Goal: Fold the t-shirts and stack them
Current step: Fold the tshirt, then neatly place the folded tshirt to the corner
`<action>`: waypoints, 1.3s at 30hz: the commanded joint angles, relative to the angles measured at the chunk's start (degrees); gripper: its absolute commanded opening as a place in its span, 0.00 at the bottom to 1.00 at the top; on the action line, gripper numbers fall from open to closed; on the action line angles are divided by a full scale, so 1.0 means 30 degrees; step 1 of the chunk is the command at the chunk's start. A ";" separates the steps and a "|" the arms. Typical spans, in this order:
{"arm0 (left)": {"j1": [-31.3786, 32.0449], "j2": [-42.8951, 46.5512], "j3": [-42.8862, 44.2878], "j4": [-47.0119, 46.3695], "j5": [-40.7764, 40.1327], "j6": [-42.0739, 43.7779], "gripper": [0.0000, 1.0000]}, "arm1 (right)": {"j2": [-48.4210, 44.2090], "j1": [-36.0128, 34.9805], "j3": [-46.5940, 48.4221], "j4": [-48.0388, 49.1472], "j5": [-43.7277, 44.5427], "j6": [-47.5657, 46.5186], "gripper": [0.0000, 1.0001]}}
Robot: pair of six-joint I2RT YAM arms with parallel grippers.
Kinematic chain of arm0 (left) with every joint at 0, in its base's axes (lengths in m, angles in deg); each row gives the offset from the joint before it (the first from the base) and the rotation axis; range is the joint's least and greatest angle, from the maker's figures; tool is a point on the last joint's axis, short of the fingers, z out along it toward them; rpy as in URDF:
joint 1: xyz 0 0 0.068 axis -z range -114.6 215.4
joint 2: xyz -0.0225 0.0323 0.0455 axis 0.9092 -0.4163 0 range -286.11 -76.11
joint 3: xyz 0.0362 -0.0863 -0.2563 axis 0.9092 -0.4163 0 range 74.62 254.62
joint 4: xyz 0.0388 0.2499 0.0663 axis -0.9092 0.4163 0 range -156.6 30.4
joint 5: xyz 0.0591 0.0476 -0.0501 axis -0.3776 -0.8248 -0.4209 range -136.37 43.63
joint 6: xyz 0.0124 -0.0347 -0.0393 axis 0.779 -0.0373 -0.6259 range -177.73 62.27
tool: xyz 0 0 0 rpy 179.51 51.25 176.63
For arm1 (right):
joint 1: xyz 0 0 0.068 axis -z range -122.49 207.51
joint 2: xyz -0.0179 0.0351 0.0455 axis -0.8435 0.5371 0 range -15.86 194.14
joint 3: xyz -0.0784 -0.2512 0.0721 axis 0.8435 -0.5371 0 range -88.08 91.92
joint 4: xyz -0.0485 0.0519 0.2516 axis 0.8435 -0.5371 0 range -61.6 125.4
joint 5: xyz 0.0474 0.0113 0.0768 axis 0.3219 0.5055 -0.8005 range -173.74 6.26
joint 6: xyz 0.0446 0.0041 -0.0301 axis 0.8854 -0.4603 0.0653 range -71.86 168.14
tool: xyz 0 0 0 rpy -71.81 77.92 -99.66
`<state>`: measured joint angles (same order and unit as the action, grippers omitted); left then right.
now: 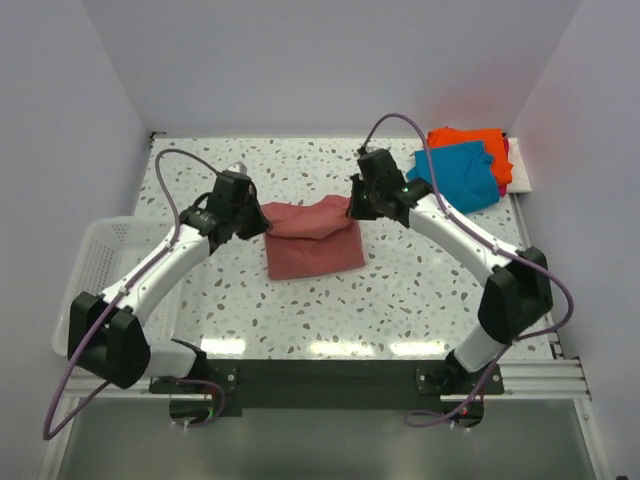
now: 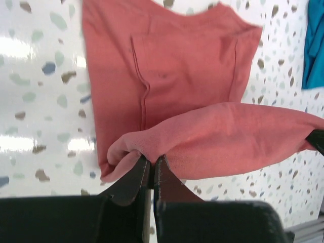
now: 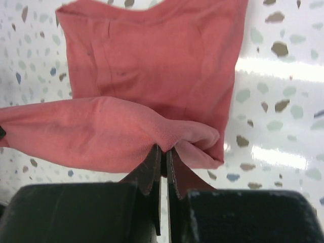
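Observation:
A dusty-red t-shirt (image 1: 312, 240) lies partly folded in the middle of the table. Its far edge is lifted off the table between the two grippers and sags a little in the middle. My left gripper (image 1: 260, 222) (image 2: 152, 161) is shut on that edge's left corner. My right gripper (image 1: 353, 207) (image 3: 164, 149) is shut on the right corner. Both wrist views show the lower folded part of the t-shirt (image 2: 177, 66) (image 3: 152, 55) flat on the table beyond the pinched edge. A teal-blue t-shirt (image 1: 462, 174) lies over an orange t-shirt (image 1: 482, 143) at the back right, with a sliver of magenta (image 1: 507, 150) at their right edge.
A white mesh basket (image 1: 95, 262) stands off the table's left edge, beside the left arm. The walls close in the table at the back and sides. A corner of the teal-blue t-shirt (image 2: 315, 45) shows at the right edge of the left wrist view.

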<state>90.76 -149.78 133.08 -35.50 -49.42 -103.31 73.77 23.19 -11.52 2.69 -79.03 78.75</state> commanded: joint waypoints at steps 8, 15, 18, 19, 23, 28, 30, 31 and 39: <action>-0.4351 -0.9062 0.5090 -0.6747 0.4057 0.1746 0.39 | 1.0975 0.3705 1.0996 0.0097 -0.3264 -0.1326 0.26; -0.6022 -1.1862 0.8140 -0.7231 0.5912 0.1803 0.75 | 1.2844 0.6106 1.4065 -0.1548 -0.3243 -0.1647 0.77; -0.5849 -1.0779 0.8113 -0.6410 0.4417 0.2215 0.76 | 1.0597 0.6549 1.1491 -0.0413 -0.2453 -0.1882 0.76; -0.5732 -1.0312 0.7996 -0.5916 0.3951 0.2187 0.75 | 1.0120 0.6521 1.0846 -0.0203 -0.2217 -0.1941 0.76; -0.4240 -0.9839 0.7995 -0.5208 0.1841 0.2566 0.63 | 0.8419 0.6579 0.8414 -0.0083 -0.0607 -0.2409 0.72; -0.1398 -0.9867 0.7849 -0.5061 0.1222 0.2716 0.52 | 0.6663 0.6784 0.6565 0.0648 -0.1476 -0.3230 0.69; -0.0492 -0.9780 0.7090 -0.5556 0.1192 0.2393 0.51 | 0.6367 0.6784 0.5715 0.0853 -0.2063 -0.3493 0.69; -0.0225 -0.9867 0.6652 -0.5820 0.1076 0.2246 0.49 | 0.6046 0.6784 0.5306 0.1231 -0.3170 -0.3524 0.70; 0.1913 -1.1681 0.5535 -0.6086 0.0694 0.1367 0.40 | 0.7591 0.6200 0.2929 0.4396 -0.6724 -0.4518 0.76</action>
<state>95.24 -182.74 150.83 -52.38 -45.55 -97.76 94.75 43.17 -2.63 9.73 -93.50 68.04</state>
